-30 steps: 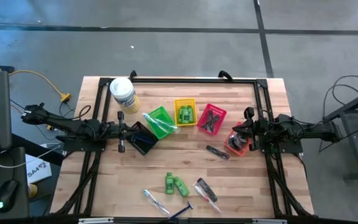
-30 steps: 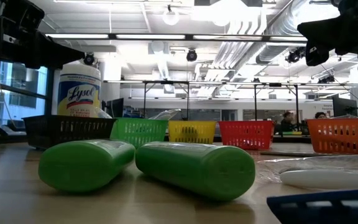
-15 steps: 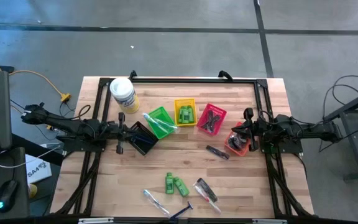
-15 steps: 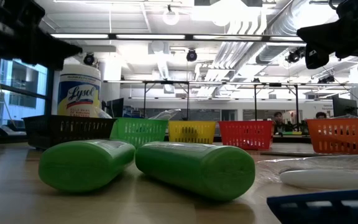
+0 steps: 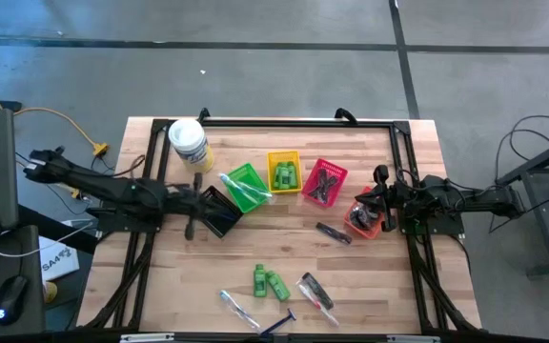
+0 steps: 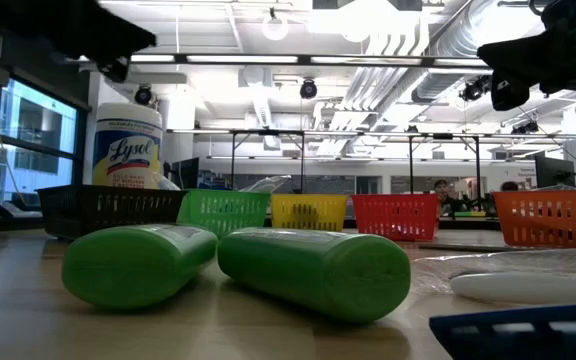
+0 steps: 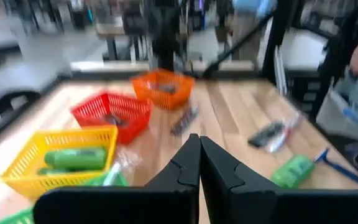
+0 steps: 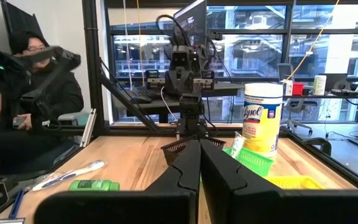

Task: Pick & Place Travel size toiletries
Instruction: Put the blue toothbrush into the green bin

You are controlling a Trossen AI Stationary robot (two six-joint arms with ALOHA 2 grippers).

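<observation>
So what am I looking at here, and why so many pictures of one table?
It is a robot with two dark arms at a wooden table, filmed at once from above, from table height and from each wrist. The left claw is by the black basket, the right claw by the orange basket; both are shut and hold nothing. Green, yellow and red baskets sit between. Two green mini bottles, a toothbrush and a razor lie loose, and a Lysol tub stands in a corner.
</observation>
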